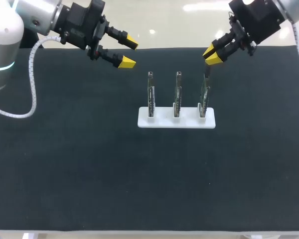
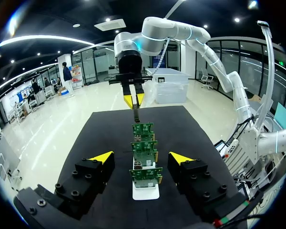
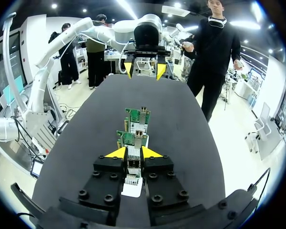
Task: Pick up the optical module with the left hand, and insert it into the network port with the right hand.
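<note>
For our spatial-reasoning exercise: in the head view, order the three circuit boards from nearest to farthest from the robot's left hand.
1. Left circuit board, at the white stand's left end, nearest the left hand.
2. Middle circuit board, centre slot.
3. Right circuit board, right end, by the right hand.

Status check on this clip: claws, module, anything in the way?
Left claw open, empty. Right claw shut on optical module, just above right-end board. Nothing seen in the way.

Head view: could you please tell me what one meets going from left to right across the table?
left gripper → left board → middle board → right board → right gripper
</note>
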Controlling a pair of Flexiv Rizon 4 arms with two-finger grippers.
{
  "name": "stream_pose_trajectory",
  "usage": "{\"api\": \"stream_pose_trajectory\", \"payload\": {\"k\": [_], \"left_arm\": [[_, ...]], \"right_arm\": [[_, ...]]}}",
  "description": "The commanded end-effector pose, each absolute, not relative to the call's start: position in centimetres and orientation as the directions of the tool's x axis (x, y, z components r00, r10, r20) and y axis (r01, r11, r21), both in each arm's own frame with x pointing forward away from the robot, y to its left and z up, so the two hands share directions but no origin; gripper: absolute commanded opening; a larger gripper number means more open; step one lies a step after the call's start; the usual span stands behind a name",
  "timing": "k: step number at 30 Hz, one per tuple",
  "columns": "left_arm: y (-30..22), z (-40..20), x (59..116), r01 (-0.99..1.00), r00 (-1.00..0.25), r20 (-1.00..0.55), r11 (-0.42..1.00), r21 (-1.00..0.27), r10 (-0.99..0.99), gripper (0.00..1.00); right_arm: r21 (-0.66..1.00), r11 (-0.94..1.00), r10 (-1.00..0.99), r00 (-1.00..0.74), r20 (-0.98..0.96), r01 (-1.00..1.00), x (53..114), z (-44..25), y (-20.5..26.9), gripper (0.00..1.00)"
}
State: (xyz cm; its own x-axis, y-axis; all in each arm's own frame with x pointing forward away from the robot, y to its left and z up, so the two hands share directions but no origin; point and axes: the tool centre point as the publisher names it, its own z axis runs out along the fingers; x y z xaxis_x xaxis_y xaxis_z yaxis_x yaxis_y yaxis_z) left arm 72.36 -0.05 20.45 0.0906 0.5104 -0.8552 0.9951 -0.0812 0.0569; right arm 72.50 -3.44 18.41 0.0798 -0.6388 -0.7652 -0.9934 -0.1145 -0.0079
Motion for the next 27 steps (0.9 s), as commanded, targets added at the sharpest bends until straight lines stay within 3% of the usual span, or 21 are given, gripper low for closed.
{"api": "stream_pose_trajectory", "payload": {"k": [1, 27], "left_arm": [[-0.1, 20.5, 72.45, 0.995, 0.09, -0.853, -0.082, 0.055, 0.514, 1.0], [-0.1, 20.5, 72.45, 0.995, 0.09, -0.853, -0.082, 0.055, 0.514, 1.0]], "right_arm": [[-0.003, -0.113, -0.639, 0.075, -0.765, -0.994, 72.54, 18.45, -3.29, 0.0], [-0.005, -0.111, -0.643, 0.075, -0.762, -0.994, 72.32, 18.02, -3.38, 0.0]]}}
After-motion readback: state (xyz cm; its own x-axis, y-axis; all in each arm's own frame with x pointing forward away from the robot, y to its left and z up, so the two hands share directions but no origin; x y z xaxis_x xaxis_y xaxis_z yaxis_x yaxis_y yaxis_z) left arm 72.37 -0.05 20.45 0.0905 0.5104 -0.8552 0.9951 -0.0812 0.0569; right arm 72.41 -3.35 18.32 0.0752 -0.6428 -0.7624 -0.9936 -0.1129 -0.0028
